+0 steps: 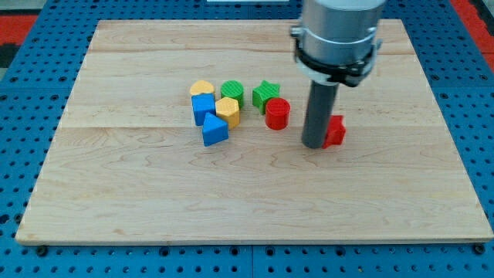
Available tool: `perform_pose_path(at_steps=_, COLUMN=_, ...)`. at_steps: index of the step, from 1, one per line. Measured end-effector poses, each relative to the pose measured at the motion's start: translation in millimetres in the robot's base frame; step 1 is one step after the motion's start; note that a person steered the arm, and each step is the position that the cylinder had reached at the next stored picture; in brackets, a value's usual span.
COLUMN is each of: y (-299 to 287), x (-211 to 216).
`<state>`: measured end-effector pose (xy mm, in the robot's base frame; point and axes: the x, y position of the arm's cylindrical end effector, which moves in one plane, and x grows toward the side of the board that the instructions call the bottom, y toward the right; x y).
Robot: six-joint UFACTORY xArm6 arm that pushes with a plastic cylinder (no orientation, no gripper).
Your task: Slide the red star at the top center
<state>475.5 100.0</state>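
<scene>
The red star (335, 131) lies on the wooden board (247, 201), right of centre, partly hidden behind my rod. My tip (313, 144) rests on the board touching the star's left side. A red cylinder (277, 113) stands to the left of my tip, a short gap away.
A cluster sits left of centre: green star (266, 94), green cylinder (231, 92), yellow heart (202, 89), yellow hexagon (228, 110), blue block (203, 107), blue triangle (214, 130). A blue pegboard (23, 116) surrounds the board.
</scene>
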Motion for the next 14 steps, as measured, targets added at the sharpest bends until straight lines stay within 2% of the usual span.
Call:
perform_pose_path(at_steps=1, y=9.2, x=10.9)
perform_pose_path(at_steps=2, y=18.7, x=-34.3)
perform_pose_path(at_steps=3, y=4.4, x=-94.8)
perform_pose_path(at_steps=4, y=18.6, x=-127.6)
perform_pose_path(at_steps=5, y=22.0, x=-70.6)
perform_pose_path(at_steps=7, y=33.8, x=3.5)
perform_pose_path(at_steps=8, y=97.5, x=7.1)
perform_pose_path(at_steps=9, y=80.4, x=-70.6)
perform_pose_path(at_steps=10, y=48.2, x=-86.5)
perform_pose_path(at_steps=11, y=132.0, x=-38.5)
perform_pose_path(at_steps=12, y=58.0, x=-13.6)
perform_pose_path(at_steps=14, y=1.9, x=-148.5)
